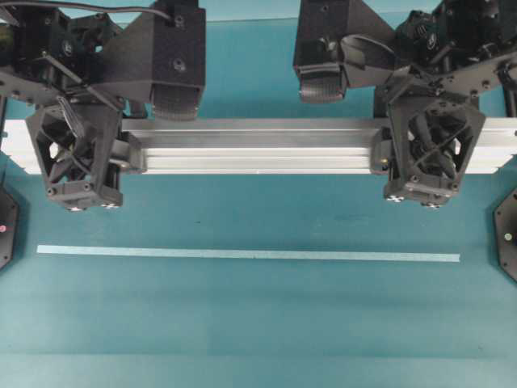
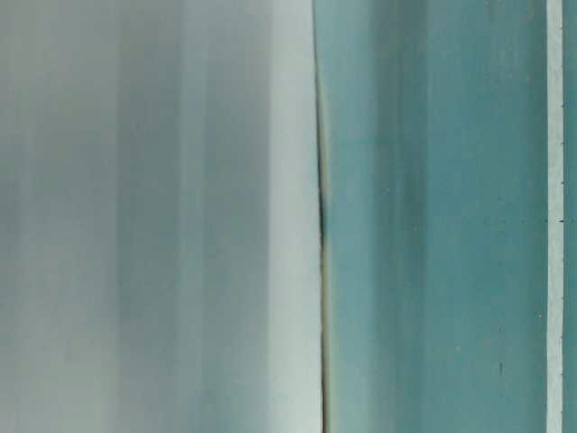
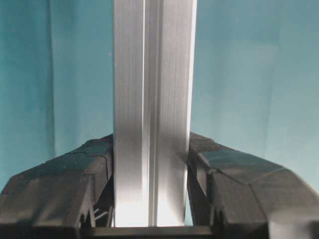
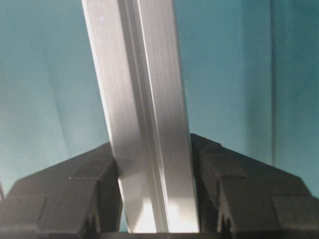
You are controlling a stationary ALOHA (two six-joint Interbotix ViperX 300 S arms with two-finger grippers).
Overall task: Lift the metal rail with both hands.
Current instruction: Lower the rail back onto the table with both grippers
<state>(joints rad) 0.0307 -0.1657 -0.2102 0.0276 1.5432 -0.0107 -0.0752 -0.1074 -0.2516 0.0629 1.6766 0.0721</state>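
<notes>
The metal rail (image 1: 258,145), a long silver grooved bar, runs left to right across the upper half of the overhead view. My left gripper (image 1: 81,153) clamps it near its left end and my right gripper (image 1: 432,153) near its right end. In the left wrist view the rail (image 3: 152,74) stands straight between the black fingers (image 3: 84,169), which press both its sides; the left gripper (image 3: 152,149) is shut on it. In the right wrist view the rail (image 4: 137,74) leans slightly left inside the right gripper (image 4: 152,149), whose fingers (image 4: 224,174) touch it on both sides.
A thin pale tape strip (image 1: 242,254) lies on the teal table in front of the rail, also seen as the tape strip (image 2: 554,216) in the blurred table-level view. Black arm links (image 1: 161,56) hang behind the rail. Dark round bases (image 1: 507,234) sit at both side edges.
</notes>
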